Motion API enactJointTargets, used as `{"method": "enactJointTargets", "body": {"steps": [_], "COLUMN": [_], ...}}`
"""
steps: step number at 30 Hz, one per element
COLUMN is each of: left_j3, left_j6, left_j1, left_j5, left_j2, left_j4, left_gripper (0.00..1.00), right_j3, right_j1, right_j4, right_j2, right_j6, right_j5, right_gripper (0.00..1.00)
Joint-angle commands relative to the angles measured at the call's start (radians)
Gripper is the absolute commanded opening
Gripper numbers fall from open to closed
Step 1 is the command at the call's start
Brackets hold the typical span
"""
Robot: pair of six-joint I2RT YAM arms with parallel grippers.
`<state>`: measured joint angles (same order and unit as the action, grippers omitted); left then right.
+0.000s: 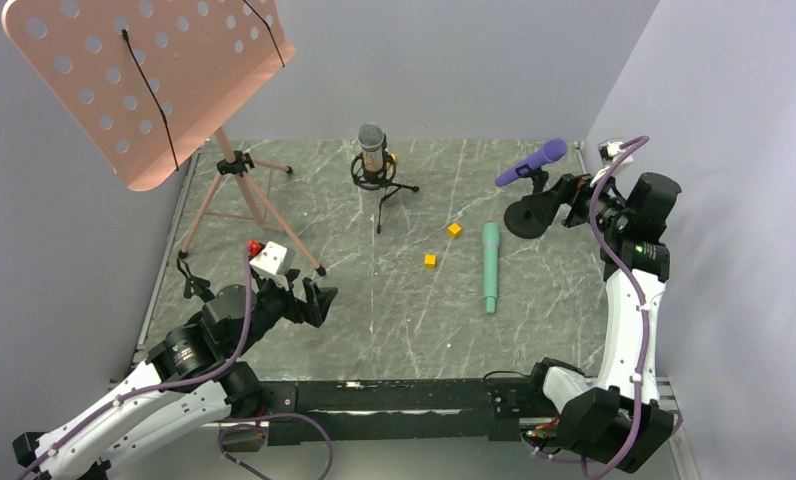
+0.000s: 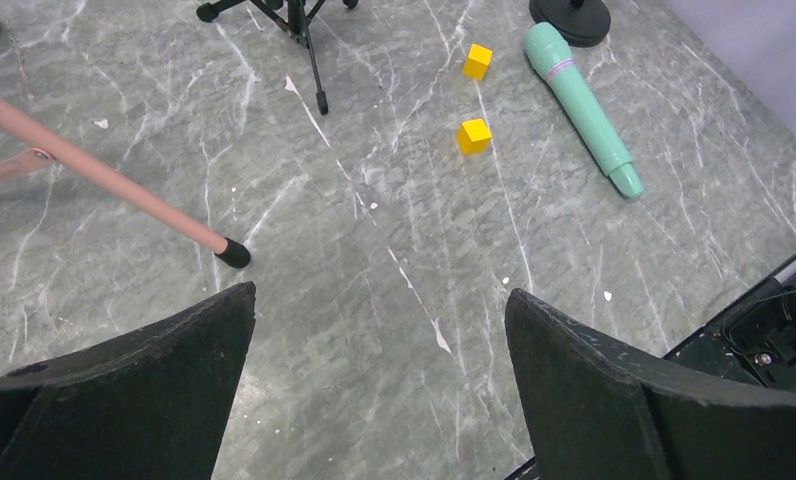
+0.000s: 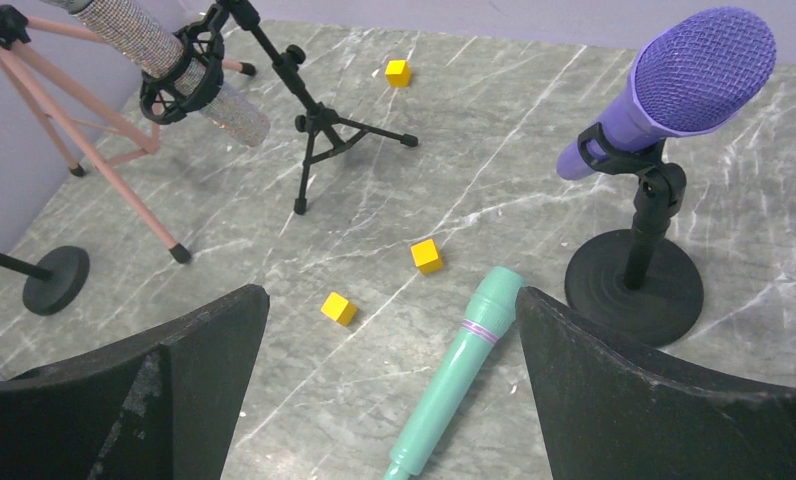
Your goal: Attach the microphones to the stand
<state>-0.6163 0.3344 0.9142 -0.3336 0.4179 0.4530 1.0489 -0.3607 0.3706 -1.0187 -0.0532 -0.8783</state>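
The purple microphone (image 1: 531,162) sits tilted in the clip of a black round-base stand (image 1: 527,217) at the back right; it also shows in the right wrist view (image 3: 674,90). The mint green microphone (image 1: 490,266) lies flat on the table, loose, also in the left wrist view (image 2: 579,105) and the right wrist view (image 3: 459,375). The glittery silver-pink microphone (image 1: 373,148) sits in the mount of a black tripod stand (image 3: 309,120). My right gripper (image 1: 572,195) is open and empty just right of the round-base stand. My left gripper (image 1: 309,300) is open and empty at the near left.
A pink music stand (image 1: 144,80) on tripod legs (image 1: 259,205) fills the back left. Two small yellow cubes (image 1: 455,230) (image 1: 430,261) lie mid-table. A second small black round base (image 3: 54,280) stands at the left. Walls close the back and both sides.
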Motion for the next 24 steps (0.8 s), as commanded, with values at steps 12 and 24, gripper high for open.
{"method": "enactJointTargets", "body": {"steps": [12,24], "left_j3": [-0.035,-0.087], "left_j6": [-0.004,0.096], "left_j1": [0.002,0.002], "left_j5": [0.011,-0.051], "left_j2": [-0.007,-0.016], "left_j4": [-0.028,0.062], "left_gripper": [0.99,0.99], "right_j3": [-0.039,0.011], "right_j1": [-0.002,0.000], "right_j4": [-0.040,0.008], "right_j2": [0.023,-0.027], "right_j6": [-0.092,-0.227], "right_j5": [-0.260,-0.176], "right_gripper": [1.00,1.00]}}
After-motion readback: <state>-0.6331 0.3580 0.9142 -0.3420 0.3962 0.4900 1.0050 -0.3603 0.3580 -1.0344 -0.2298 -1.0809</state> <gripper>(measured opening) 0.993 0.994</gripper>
